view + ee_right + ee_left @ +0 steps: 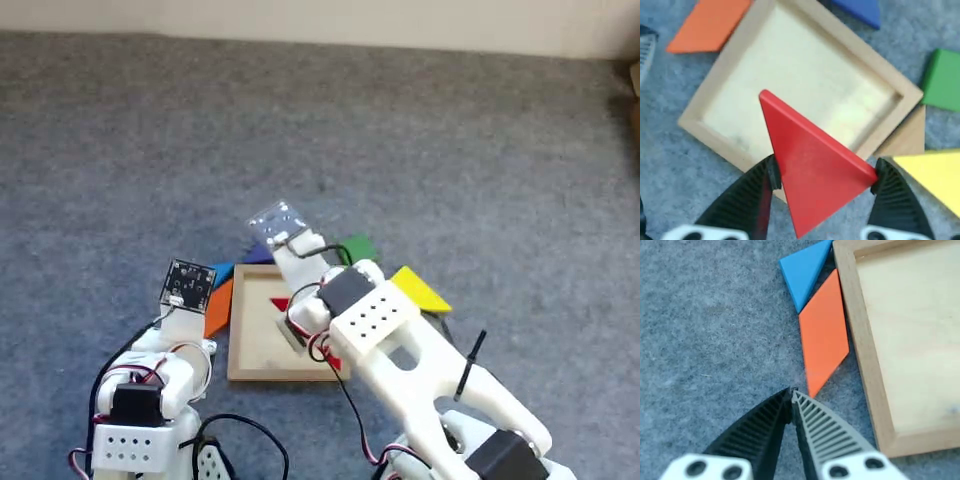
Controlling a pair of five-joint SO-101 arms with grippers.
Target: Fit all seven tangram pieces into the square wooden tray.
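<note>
Most of red triangle (281,303) hid by arm (400,350); R claw (826,172) pinches it; L claw (791,392) pressed together.

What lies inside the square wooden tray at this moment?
The wooden tray shows bare wood. The red triangle, held over it by the right gripper, hides one corner, which cannot be judged.

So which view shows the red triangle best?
The right wrist view: the red triangle shows whole in the right gripper. In the high view an arm hides most of it; the left wrist view faces the orange piece.
</note>
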